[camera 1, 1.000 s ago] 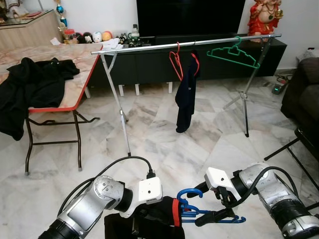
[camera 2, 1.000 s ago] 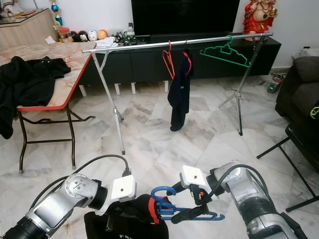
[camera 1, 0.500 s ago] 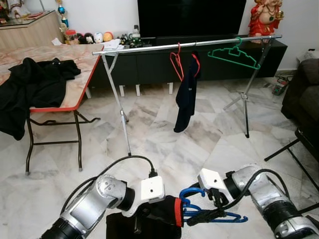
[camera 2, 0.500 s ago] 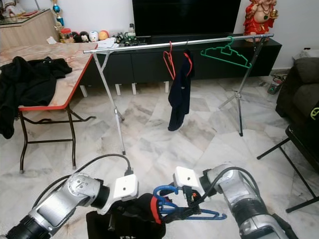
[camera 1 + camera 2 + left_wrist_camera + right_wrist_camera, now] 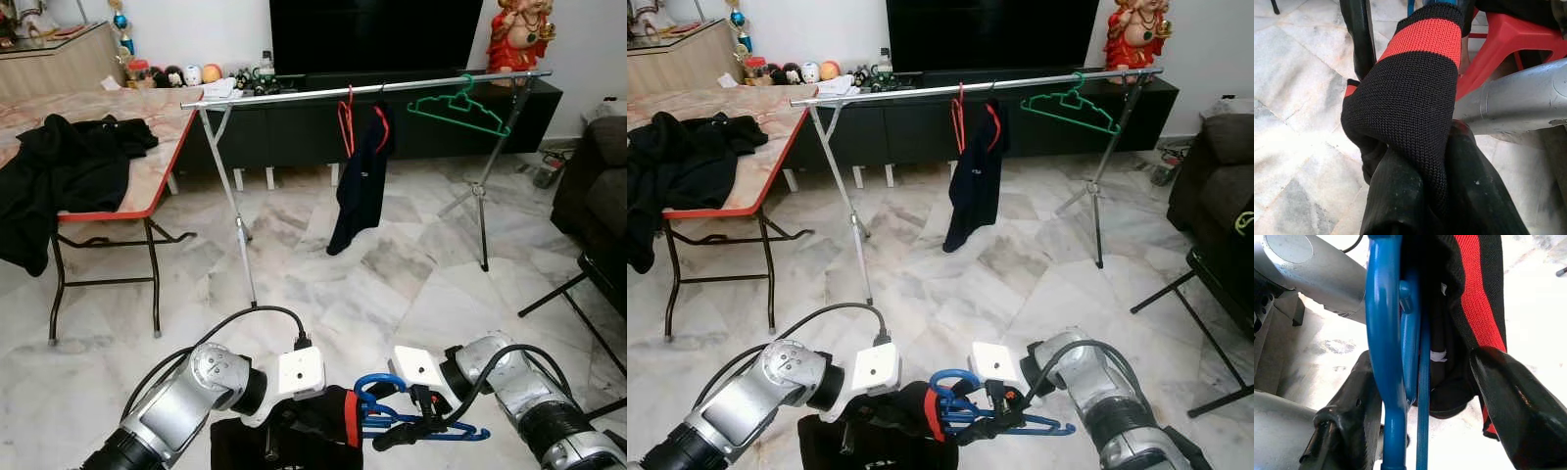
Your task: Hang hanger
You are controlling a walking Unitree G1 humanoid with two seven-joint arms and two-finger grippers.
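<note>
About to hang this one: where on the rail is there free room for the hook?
The rail is bare from its table-side end to the red hanger. A shorter gap lies between the dark garment and the green hanger. The middle is crowded.

Silver arms, white wrist boxes, black cables, seemingly ribbed black fingers point(image 5: 1400, 196).

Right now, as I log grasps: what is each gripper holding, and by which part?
The left gripper pinches the black garment near its red-striped collar. The right gripper is open around the blue hanger, not gripping it.
</note>
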